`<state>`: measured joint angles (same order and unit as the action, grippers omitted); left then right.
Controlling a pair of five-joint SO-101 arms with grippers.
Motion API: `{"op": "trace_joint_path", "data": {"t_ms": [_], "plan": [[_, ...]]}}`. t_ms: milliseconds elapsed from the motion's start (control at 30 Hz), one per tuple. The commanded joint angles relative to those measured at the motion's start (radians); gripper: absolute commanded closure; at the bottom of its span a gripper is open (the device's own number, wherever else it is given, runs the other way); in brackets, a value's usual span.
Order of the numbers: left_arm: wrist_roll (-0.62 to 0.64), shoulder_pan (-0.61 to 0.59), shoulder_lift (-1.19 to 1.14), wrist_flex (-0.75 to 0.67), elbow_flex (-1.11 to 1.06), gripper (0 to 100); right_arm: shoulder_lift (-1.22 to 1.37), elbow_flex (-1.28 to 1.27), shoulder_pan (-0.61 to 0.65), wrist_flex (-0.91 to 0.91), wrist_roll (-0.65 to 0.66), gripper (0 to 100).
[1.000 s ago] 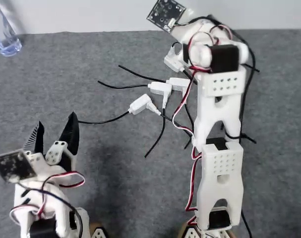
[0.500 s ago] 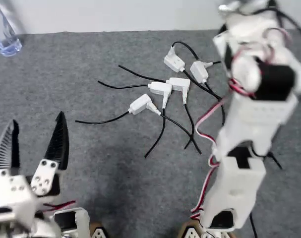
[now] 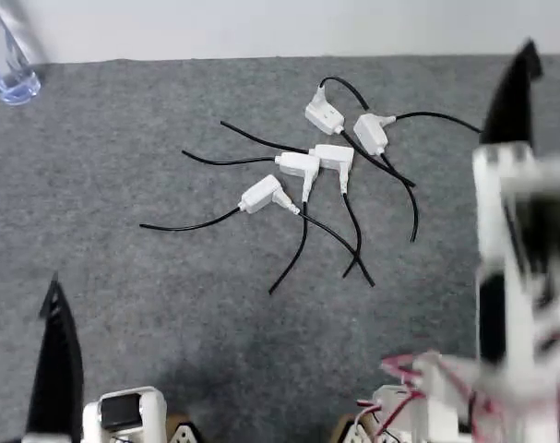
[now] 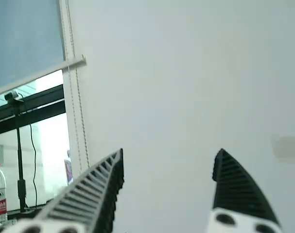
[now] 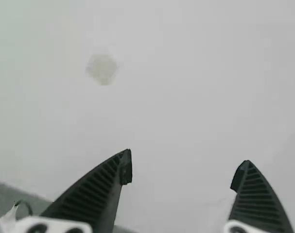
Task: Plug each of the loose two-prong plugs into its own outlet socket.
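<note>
Both arms have pulled back and gone up since a second ago. The right arm was then stretched out over the cables; now it stands raised at the right edge of the high view and no longer covers them. On the left side, one black finger now stands up in the near left corner of that view.

The left end effector is open. Its two dark fingers are wide apart with nothing between them, and they point at a white wall beside a window. The right end effector is open as well, also with nothing between its fingers, and faces a pale wall.

Five white connectors with black cables lie on the gray bench, in its middle and far part, well apart from both end effectors. The two farthest ones lie just beside each other. The middle pair touch each other; I cannot tell whether they are plugged together. The nearest connector lies alone, just beside that pair. Which pieces are plugs and which are sockets I cannot tell. The cables cross each other on the near side of the connectors. A clear bottle stands at the far left corner.
</note>
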<state>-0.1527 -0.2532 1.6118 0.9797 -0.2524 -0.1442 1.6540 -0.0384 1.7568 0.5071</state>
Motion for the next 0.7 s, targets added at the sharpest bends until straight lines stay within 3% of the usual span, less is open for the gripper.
{"op": "trace_joint_path", "data": {"t_ms": [0,167,333,433,667], "plan": [[-0.018,0.005,-0.037,-0.014,0.054,72,-0.122,0.015,-0.010,0.044,-0.008,67.9],[0.009,0.005,-0.029,-0.009,0.062,72,-0.338,0.002,-0.010,0.044,-0.009,68.5],[0.048,0.005,-0.029,0.014,0.064,72,-0.591,-0.132,-0.007,0.042,-0.011,79.3],[0.052,0.005,-0.029,0.097,0.061,72,-0.717,-0.305,-0.005,0.042,-0.011,82.1],[0.152,0.005,-0.029,0.288,0.059,72,-1.013,-0.916,0.001,0.039,-0.080,76.3]]}}
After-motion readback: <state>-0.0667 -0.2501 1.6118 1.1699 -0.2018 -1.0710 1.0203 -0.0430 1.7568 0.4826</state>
